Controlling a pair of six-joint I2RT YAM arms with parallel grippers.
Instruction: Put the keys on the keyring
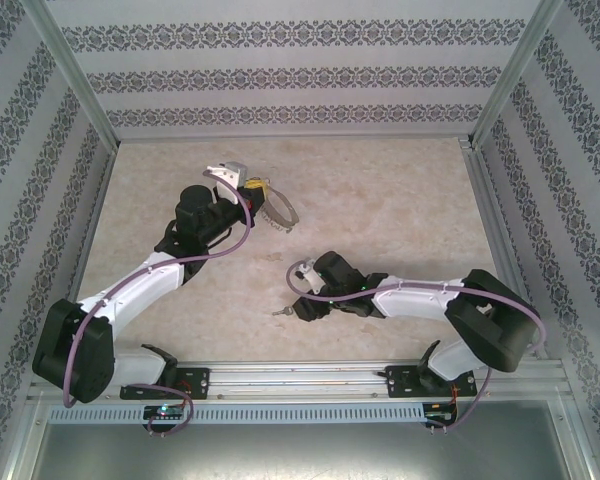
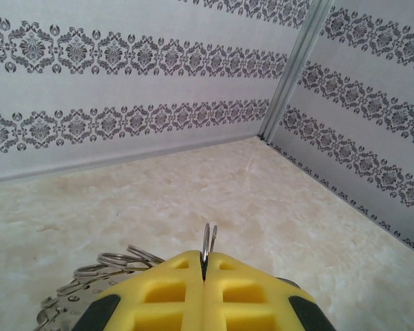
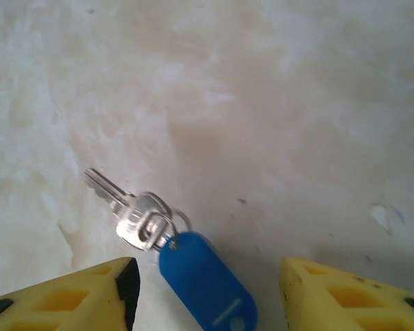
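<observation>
Nearest the arm bases, the right claw (image 3: 207, 270) stood with its jaws wide apart, and I saw only the yellow tips of its fingers (image 3: 90, 293) at the bottom corners of the wrist view. Between them, on the pale marbled bench (image 3: 276, 103), lay the small silver key with a bright blue oblong plastic head (image 3: 176, 252). Its blade pointed up and left, away from the claw, and a small split ring joined the metal to the blue part. The metal bow was blurred, so I could not say whether one blade or two lay stacked there. The far end of the blue head ran down to the frame edge. From above, the key (image 1: 280, 312) was a tiny speck just left of the right claw (image 1: 298, 303), its blue hard to make out.

Farther out, the left claw (image 2: 204, 265) was clamped shut on a thin dark-grey metal keyring (image 2: 207, 243), a sliver of wire standing up from the seam between the pads. More coils and a beaded edge trailed off at lower left, cut by the frame. In the overhead view the keyring (image 1: 278, 212) curved out to the right of the left claw (image 1: 250, 188); whether it touched the bench I could not tell.

Beyond stood the patterned walls (image 2: 124, 69).
</observation>
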